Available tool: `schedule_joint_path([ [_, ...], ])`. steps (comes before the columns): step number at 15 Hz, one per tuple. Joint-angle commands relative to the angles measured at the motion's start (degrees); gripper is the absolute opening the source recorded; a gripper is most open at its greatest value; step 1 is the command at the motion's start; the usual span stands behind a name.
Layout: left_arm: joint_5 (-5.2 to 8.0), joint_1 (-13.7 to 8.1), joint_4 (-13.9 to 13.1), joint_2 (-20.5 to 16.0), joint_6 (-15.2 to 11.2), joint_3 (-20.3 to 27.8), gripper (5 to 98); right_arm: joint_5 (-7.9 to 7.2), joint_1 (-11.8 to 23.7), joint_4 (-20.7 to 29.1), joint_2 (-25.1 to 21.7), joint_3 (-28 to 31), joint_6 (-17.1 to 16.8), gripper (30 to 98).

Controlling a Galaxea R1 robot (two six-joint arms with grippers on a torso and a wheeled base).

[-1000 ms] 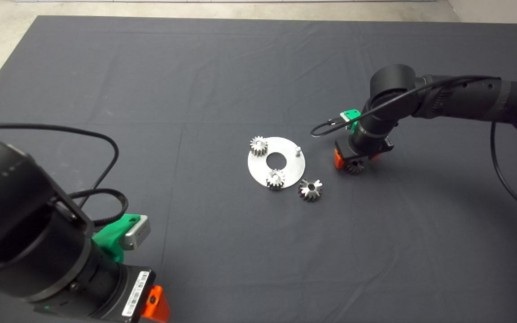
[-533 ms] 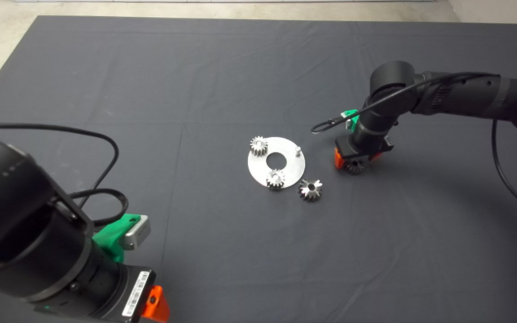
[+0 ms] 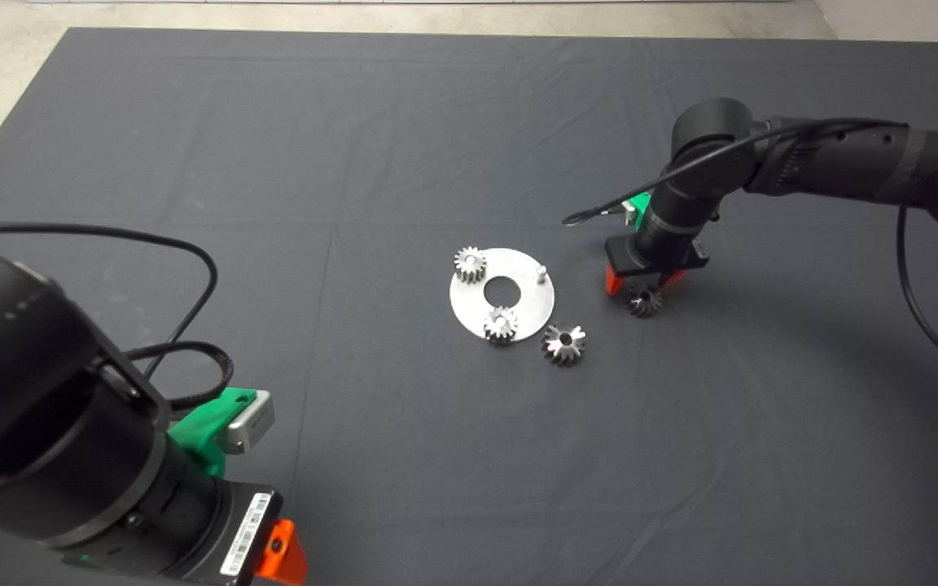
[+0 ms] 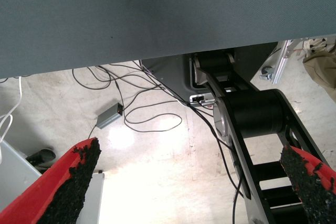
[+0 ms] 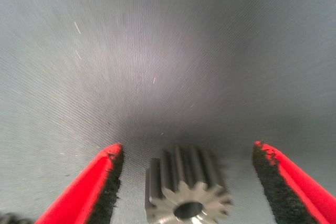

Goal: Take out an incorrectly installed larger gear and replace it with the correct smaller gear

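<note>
Step in hand: pick-up of small gear (image 5: 186, 195). Right gripper (image 5: 186, 182) open, fingers astride it, apart. Next: close, carry to bare peg (image 3: 541, 269); left gripper (image 4: 189, 182) parked, open.

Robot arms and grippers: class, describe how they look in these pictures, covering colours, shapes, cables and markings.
Both arms are black, built of rounded cylindrical segments, with thin black cables looping alongside. The left gripper and right gripper each have two red fingers faced with rough black pads, on black gripper bodies. A white barcode label marks the left wrist.
</note>
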Motion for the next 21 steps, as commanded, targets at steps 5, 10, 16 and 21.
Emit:
schedule_joint_path([
  [5, 0.06, -0.7, 0.2, 0.0, 0.1, -0.1, 88.3, -7.19, 2.8, 4.3, 0.4, 0.6, 0.4, 61.4],
  [10, 0.03, -0.7, 0.2, 0.0, 0.1, -0.1, 88.3, -7.19, 2.9, 11.3, 0.3, 1.9, 1.8, 61.3],
  [16, 0.06, -0.7, 0.2, 0.0, 0.2, 0.0, 88.3, -7.19, 2.9, 13.9, -0.2, 1.8, 1.8, 61.3],
  [21, 0.06, -0.7, 0.2, -0.2, 0.2, 0.1, 88.3, -7.19, 2.8, 13.9, -0.9, 0.2, 1.1, 61.3],
])
